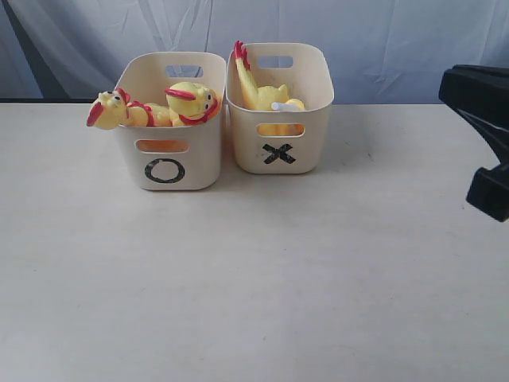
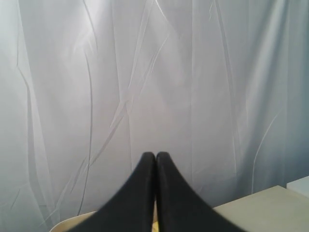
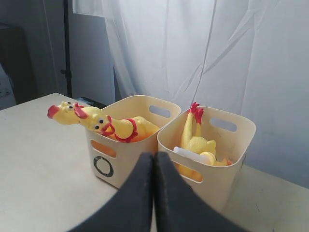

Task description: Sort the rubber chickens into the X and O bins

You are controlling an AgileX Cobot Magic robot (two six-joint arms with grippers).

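Pincers: left pincer (image 2: pixel 155 155) and right pincer (image 3: pixel 154 155) both closed tight, empty.
Yellow rubber chickens (image 1: pixel 193 102) with red combs and neck bands: two heads show in the O bin (image 1: pixel 195 163), one poking over its rim; red feet stick up from the X bin (image 1: pixel 314 135). Cream bins stand side by side on the tabletop (image 1: pixel 254 278).

The left claw (image 2: pixel 155 155) is matt black, its two fingers (image 2: pixel 137 193) broad at the base and tapering to rounded tips. The right claw (image 3: pixel 153 155) looks the same, with smooth, dull black fingers (image 3: pixel 171 203). At the scene's right edge the right arm (image 1: pixel 479 94) shows as black angular blocks, the larger one above the smaller; finer detail is lost in the dark.
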